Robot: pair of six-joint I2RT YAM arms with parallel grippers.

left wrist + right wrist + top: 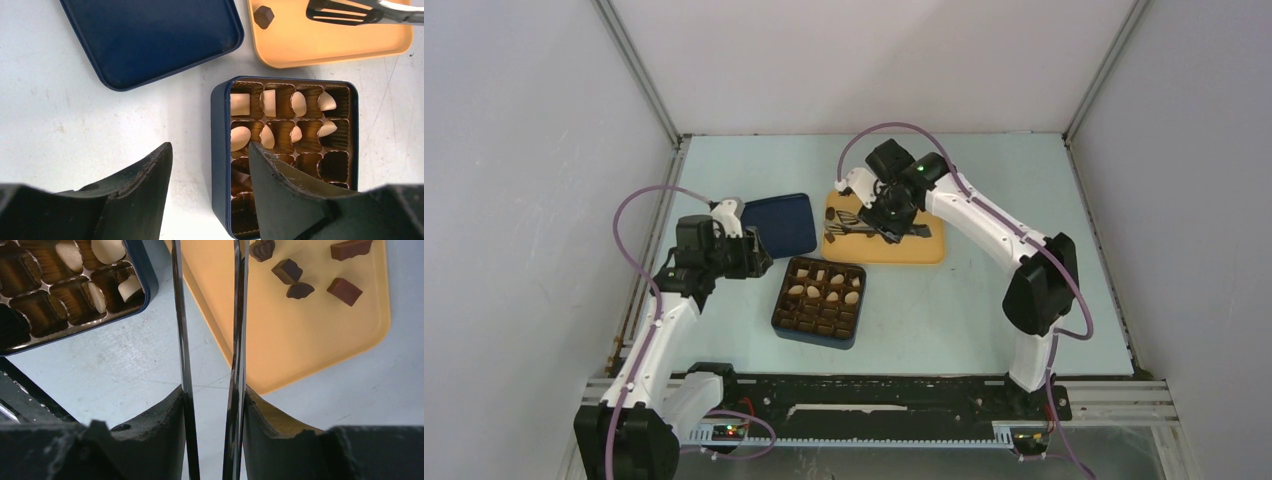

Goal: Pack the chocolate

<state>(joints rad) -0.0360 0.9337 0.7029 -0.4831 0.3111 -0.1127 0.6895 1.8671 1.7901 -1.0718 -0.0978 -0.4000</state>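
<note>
Chocolate [287, 271] lies in two places. Dark brown pieces sit loose on the orange tray [310, 350], and cream pieces [240, 137] sit in cells of the brown gridded insert [310, 162] inside the dark blue box [218, 150].

Step in hand, as judged: lift a dark piece with the tongs [237, 340] and move it to a vacant cell.

1. The right pincer [212, 395] is clamped on the tongs, whose two blades stand apart. Keep that squeeze even so the blades do not twist.
2. Set the blade tips either side of one piece only. Two of the pieces nearly touch, so approach from their free side.
3. Close lightly, because a small piece may skid or flip.
4. Lift straight up. In the top view the box lies at 7 o'clock from the tray.
5. Release low inside a cell, not above it.

The left pincer [210, 147] is spread and empty at 9 o'clock of the box. It could brace the wall if the box shifts.

Count:
- Dark pieces: five in the right wrist view. Others may lie outside that frame.
- Cream pieces: eight plain in the left wrist view, and a possible ninth half hidden by a finger.
- Darker cells: filled or vacant cannot be told.
- One each: tongs, tray, box, and lid [150, 40]. The lid lies on the table [50, 100] at 11 o'clock of the box.
</note>
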